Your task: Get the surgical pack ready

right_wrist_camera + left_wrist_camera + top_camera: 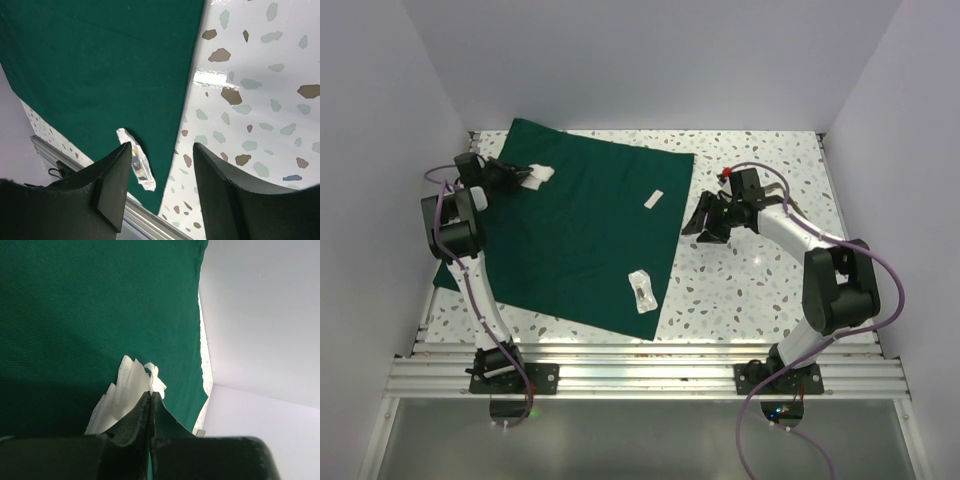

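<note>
Green woven cloth, the surgical pack point(580, 230) lies spread flat across the centre-left of the overhead view, on the speckled table point(760, 290). I judge it light, limp and quick to bunch or drag, so I'd pinch a corner or free edge, not mid-sheet. My left gripper point(522, 177) is clamped on a white gauze pad point(540, 174) near the cloth's upper left corner. My right gripper point(705, 222) hangs half-spread and empty beside its right edge.
</note>
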Controlling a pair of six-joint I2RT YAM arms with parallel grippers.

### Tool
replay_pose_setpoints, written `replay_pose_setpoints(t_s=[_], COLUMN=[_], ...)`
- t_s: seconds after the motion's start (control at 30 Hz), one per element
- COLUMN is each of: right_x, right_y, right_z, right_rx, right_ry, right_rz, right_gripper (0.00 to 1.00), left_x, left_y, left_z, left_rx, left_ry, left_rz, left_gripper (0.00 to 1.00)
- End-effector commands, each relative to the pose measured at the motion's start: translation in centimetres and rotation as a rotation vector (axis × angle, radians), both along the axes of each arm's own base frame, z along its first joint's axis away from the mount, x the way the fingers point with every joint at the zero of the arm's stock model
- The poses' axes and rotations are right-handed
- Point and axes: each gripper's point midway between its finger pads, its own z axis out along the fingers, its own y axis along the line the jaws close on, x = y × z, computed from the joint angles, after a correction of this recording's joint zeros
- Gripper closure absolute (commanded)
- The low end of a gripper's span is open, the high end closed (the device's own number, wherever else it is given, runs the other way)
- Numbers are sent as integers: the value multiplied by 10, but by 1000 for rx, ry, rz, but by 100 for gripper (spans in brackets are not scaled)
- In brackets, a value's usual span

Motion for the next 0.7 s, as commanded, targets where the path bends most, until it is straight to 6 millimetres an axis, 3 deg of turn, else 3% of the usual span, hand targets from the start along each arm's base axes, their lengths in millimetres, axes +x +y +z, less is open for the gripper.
replay_pose_setpoints(t_s=[0.0,0.3,0.47,0.67], right_x=[11,14,13,13], right_y=[10,10,11,12], right_z=[14,15,15,14], right_rx=[37,45,45,52], right_ry=[-38,-40,-39,-38], right_rz=[16,13,14,12], right_gripper=[44,44,44,44], left_x=[8,9,6,0], left_y=[17,17,15,14], left_z=[4,-3,-3,14], left_rx=[38,28,38,83], left_ry=[-35,-19,-6,-16], left_rz=[20,8,-7,-35], left_gripper=[100,100,81,60])
